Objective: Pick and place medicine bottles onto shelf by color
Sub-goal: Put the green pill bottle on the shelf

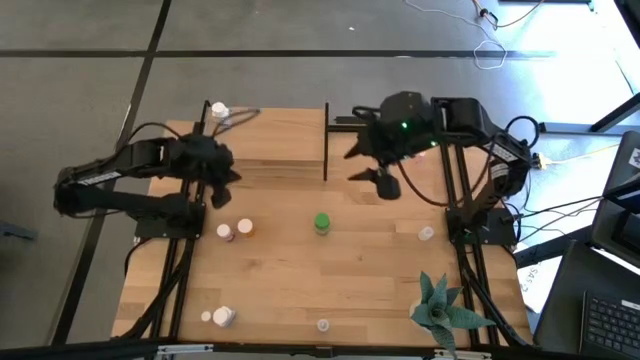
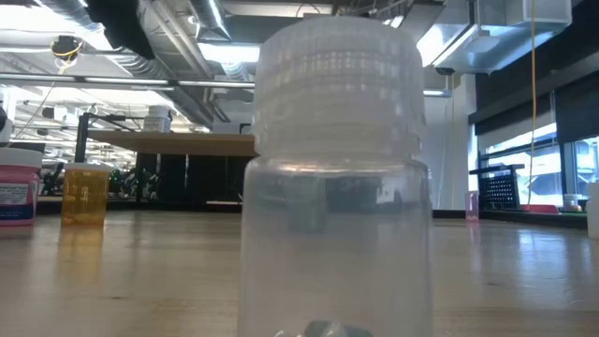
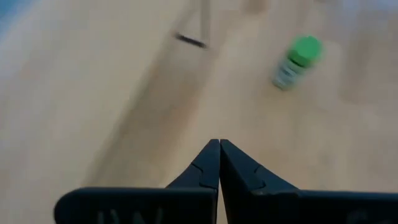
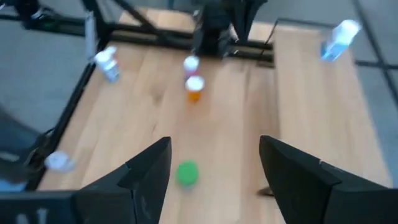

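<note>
A green spiky plant (image 1: 440, 305) stands on the wooden tabletop (image 1: 350, 270).

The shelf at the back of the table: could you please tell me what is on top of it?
The shelf holds one white-capped clear bottle at its far left corner; the rest of the visible top is bare. The right gripper, open, and its arm are beyond the right end.

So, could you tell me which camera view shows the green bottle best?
The left wrist view: the green bottle shows its green cap and pale body from the side. The high view has it small, from above, mid-table. The right wrist view shows mostly its cap, between that open gripper's fingers. The low view doesn't show it.
</note>
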### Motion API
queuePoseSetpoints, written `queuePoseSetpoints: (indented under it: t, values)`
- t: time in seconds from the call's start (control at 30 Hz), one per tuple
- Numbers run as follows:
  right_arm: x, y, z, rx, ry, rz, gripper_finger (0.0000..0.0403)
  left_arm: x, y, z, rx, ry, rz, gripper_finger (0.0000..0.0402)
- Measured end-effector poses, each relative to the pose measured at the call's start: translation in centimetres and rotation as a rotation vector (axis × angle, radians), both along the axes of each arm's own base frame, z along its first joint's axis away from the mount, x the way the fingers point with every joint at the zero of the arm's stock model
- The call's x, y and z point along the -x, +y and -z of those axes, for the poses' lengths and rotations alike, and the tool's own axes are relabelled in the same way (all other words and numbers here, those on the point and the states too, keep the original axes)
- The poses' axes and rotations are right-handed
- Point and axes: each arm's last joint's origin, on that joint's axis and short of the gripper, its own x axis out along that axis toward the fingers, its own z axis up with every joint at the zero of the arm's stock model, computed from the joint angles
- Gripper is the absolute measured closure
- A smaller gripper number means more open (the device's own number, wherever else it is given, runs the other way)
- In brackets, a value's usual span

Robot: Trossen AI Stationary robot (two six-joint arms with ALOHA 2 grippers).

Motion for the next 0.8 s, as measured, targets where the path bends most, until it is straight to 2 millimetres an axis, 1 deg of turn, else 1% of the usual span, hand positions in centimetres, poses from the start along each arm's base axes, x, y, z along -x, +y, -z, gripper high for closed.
queuePoseSetpoints:
  t: [0.13,0.23,0.4,0.53,0.7,0.8]
  values:
    - [0.4,1.6,0.6,-0.028,0.079,-0.065,0.0157,0.1,-1.6,0.7,0.173,0.052,0.06,0.0402]
    - [0.6,2.4,0.9,-0.054,0.113,-0.127,0.0157,0.5,-2.7,1.2,0.312,0.12,0.093,0.0402]
    - [0.7,2.8,0.8,-0.167,0.128,-0.172,0.0157,1.3,-4.2,1.7,0.503,0.214,0.036,0.0402]
    - [0.7,3.0,0.8,-0.217,0.134,-0.198,0.0157,1.9,-5.0,1.9,0.557,0.281,0.0,0.0402]
    - [0.6,3.0,0.6,-0.22,0.109,-0.195,0.0157,2.2,-5.6,2.0,0.543,0.299,-0.016,0.0402]
    - [0.3,3.0,0.4,-0.265,0.09,-0.158,0.0157,2.2,-5.8,2.0,0.519,0.296,-0.012,0.0402]
